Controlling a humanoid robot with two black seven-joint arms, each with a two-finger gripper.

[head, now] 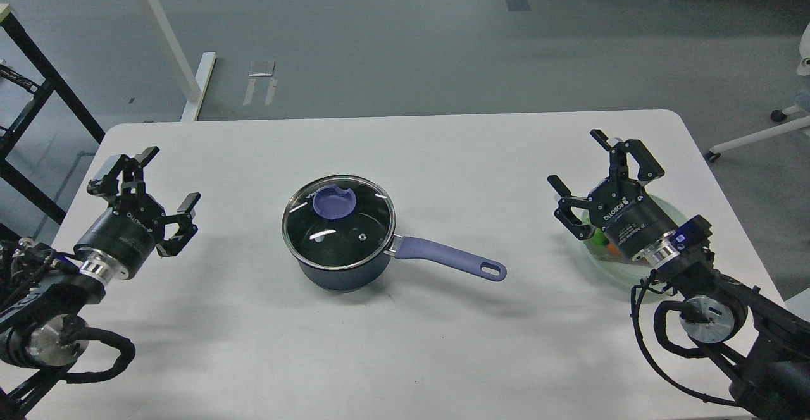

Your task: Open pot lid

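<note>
On the far left, the left tool (166,193) hangs above the white counter (405,344) with its 2 fingers spread wide and nothing between them. It sits well apart from the pot, with bare counter between the 2.

Near the middle of the counter stands the pot (342,271), a small dark navy saucepan, upright. The lid (338,221) rests on it, a clear glass disc with a steel rim seated evenly on the pot's mouth, so the pot is closed. Its flat lavender-blue knob (334,205) looks off toward the far side of the glass in this view, and a small vent hole shows nearer the handle side. The long lavender-blue handle (452,260) runs out to the right and slightly toward the robot, ending in an oval hole.

Further right, the right tool (588,173) is also spread wide and empty, hovering over a pale green glass plate (677,208) near the counter's right edge. Something green and orange lies on the plate, mostly hidden by the wrist; what it is cannot be told.

The task looks to be at its very start: neither tool is near the lid, and the reach has not begun. The next move calls for 1 tool to come over the pot, line its open fingers either side of the knob, descend and close on it, then lift straight up. The knob is low and flat, so the fingers must drop close to the glass.
</note>
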